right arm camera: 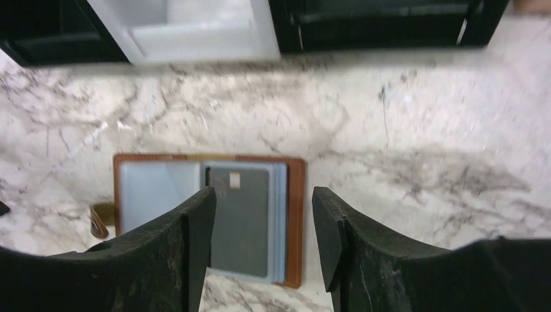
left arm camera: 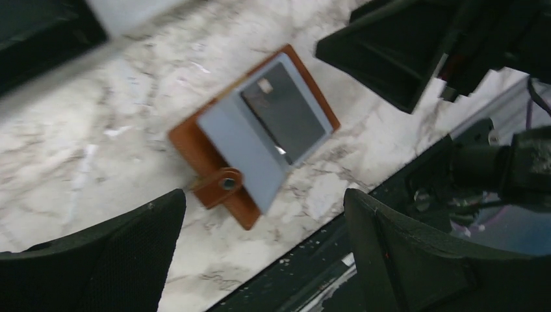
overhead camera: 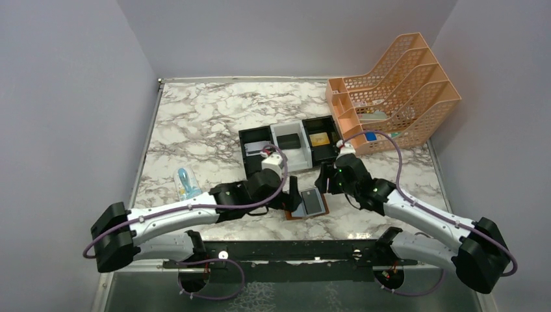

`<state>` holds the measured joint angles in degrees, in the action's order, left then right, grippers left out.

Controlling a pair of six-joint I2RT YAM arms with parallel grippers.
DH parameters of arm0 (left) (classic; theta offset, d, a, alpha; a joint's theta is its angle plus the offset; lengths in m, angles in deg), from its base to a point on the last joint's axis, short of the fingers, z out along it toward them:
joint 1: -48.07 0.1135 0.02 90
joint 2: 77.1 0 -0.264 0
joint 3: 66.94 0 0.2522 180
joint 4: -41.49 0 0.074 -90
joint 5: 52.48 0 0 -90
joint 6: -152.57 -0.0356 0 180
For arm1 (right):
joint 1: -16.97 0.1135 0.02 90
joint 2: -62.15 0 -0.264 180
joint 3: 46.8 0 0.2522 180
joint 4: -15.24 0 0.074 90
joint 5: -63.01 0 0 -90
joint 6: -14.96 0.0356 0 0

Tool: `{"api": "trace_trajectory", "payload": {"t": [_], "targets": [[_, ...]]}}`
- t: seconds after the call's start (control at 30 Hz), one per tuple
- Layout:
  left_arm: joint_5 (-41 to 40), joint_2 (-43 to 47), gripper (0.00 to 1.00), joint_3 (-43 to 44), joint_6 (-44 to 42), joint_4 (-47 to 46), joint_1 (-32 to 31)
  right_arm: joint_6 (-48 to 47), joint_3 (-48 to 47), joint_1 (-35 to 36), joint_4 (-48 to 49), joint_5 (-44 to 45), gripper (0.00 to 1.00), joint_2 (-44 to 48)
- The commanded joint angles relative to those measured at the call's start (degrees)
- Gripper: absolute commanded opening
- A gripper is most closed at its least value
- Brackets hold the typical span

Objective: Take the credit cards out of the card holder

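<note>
The brown card holder [overhead camera: 302, 209] lies open on the marble near the front edge, pale blue pockets up [left arm camera: 243, 153] [right arm camera: 156, 192]. A dark grey credit card [overhead camera: 314, 201] [left arm camera: 284, 110] [right arm camera: 239, 221] sits in its right pocket. A gold-tan credit card [overhead camera: 318, 138] lies in the tray's right compartment. My right gripper [overhead camera: 323, 177] [right arm camera: 262, 201] hovers over the grey card, open, holding nothing. At the holder's left side my left gripper [overhead camera: 294, 195] [left arm camera: 263, 260] stands wide open and empty, the snap tab [left arm camera: 221, 184] just beyond its fingers.
A black-and-white three-compartment tray [overhead camera: 273, 138] stands just behind the holder, with a dark block in its middle compartment. An orange file rack [overhead camera: 396, 91] fills the back right. A small clear-blue object [overhead camera: 188, 183] lies at the left. The black base rail [overhead camera: 286, 250] borders the near edge.
</note>
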<state>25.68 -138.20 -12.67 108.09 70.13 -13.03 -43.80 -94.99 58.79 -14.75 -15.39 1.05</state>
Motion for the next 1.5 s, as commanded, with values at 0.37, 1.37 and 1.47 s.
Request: {"api": "trace_trajectory", "payload": {"t": [0.37, 1.37, 1.47], "targets": [[-4.9, -15.7, 0.83, -2.2, 12.5, -29.6, -7.8, 6.8, 9.4, 0.2, 1.1, -7.8, 0.53, 8.4], [-14.2, -23.5, 0.45, -9.9, 24.5, -31.6, -8.6, 7.3, 13.9, 0.1, 16.0, -22.3, 0.3, -7.5], [-16.1, -21.2, 0.45, -12.8, 26.1, -31.7, -8.6, 8.0, 15.5, 0.1, 17.9, -25.9, 0.3, -7.2]]}}
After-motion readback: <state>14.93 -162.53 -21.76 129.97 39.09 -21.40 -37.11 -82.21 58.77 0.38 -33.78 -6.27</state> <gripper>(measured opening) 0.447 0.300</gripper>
